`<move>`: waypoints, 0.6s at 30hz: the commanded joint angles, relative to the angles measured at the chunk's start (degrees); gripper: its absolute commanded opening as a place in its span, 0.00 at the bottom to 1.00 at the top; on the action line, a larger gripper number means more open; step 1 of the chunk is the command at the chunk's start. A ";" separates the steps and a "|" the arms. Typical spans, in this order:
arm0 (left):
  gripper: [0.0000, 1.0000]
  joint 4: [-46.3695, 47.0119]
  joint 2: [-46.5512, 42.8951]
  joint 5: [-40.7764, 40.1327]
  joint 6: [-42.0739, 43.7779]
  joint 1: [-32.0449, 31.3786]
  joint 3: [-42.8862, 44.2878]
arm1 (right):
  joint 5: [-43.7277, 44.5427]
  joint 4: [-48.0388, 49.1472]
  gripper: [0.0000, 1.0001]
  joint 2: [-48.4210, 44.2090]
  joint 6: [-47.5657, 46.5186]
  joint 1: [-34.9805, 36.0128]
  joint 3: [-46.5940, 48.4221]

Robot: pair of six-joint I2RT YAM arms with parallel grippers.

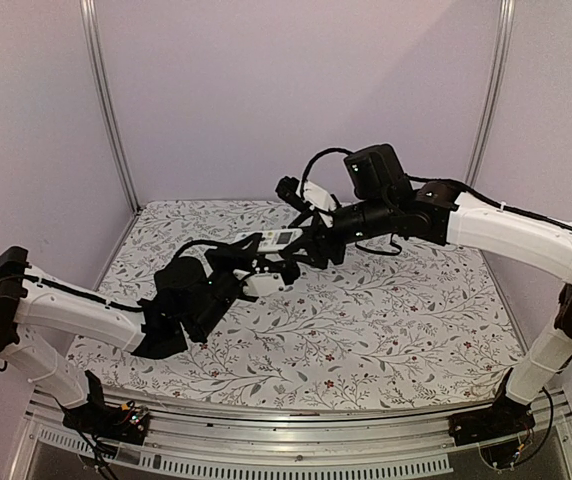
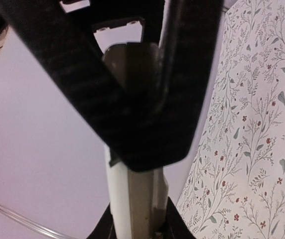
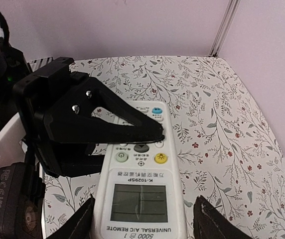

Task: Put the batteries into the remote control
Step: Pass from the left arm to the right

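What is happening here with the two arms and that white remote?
The left gripper is clamped on the remote and holds it up above the table. The right gripper has its fingers open on either side of the remote's screen end, not clearly touching it. No batteries are in view.

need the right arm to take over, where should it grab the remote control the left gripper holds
The screen end of the remote control, pinched across its long edges, coming from that end. The left gripper clamps face and back at the buttons, leaving only this end free; the open right gripper straddles it.
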 commanded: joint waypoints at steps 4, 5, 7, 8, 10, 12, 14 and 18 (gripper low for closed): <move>0.00 1.50 0.39 0.84 -0.61 -0.84 0.23 | 1.10 -3.31 0.39 2.20 0.92 0.16 3.27; 0.00 1.30 0.40 0.81 -0.74 -0.85 0.28 | 0.94 -3.07 0.33 2.13 0.90 0.15 3.27; 0.00 1.06 0.35 0.72 -0.99 -0.84 0.17 | 1.18 -2.69 0.10 1.79 0.89 0.25 3.27; 0.00 0.86 0.31 0.67 -1.15 -0.84 0.12 | 1.27 -2.57 0.03 1.70 0.89 0.24 3.21; 0.00 0.17 0.17 0.54 -1.94 -0.78 0.14 | 1.53 -2.27 0.01 1.51 0.81 0.32 2.75; 0.29 -2.71 -0.15 0.49 -4.00 -0.78 0.38 | 2.45 -1.89 0.00 1.35 0.56 0.17 2.01; 0.59 -7.34 -0.92 0.73 -7.26 -0.77 0.49 | 3.31 -1.69 0.00 1.24 0.16 0.03 1.20; 0.78 -18.75 -4.41 3.54 -16.02 -0.72 0.69 | 2.24 -1.23 0.00 1.64 -0.25 -1.46 0.28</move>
